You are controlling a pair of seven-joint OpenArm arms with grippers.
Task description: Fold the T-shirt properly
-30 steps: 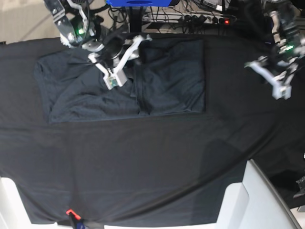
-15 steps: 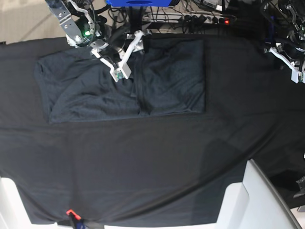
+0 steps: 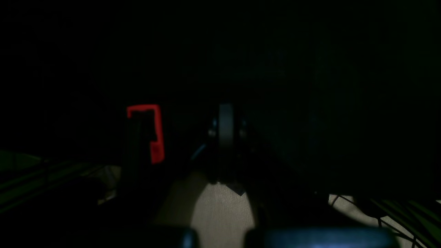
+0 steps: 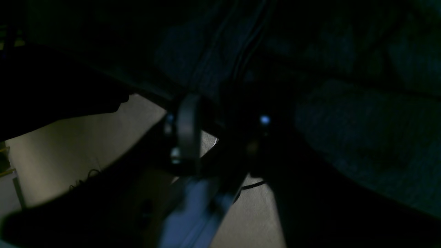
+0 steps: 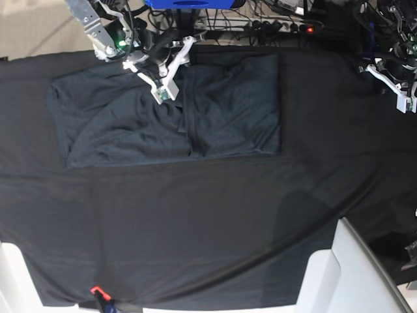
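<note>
A black tablecloth (image 5: 195, 228) covers the whole tabletop, and behind its far edge we see a strip of tangled cables and a power strip (image 5: 273, 26) with a small red light.

From the right claw (image 5: 164, 88) outward: it sits at the far edge of the cloth, over the upper edge of the T-shirt (image 5: 228, 104), near the middle of the garment's width. In the base view its white fingers (image 5: 176, 65) stand partly open and are closing; we cannot tell whether they pinch any fabric. The right wrist view is very dark and blurred, showing only knit cloth (image 4: 361, 120) beyond the claw and pale floor below it.

The left claw (image 5: 402, 98) hangs at the far right corner of the tabletop, well apart from the T-shirt, with its jaws closed and nothing visible between them. Its wrist view is almost black; we make out only a red outlined shape (image 3: 151, 131) and a patch of pale floor.

The T-shirt lies flat on the tablecloth in the far left half, a wide dark grey rectangle with a vertical crease near its middle. Its right part looks smooth and square-edged, its left part more wrinkled. White furniture (image 5: 352, 274) shows at the near corners.
</note>
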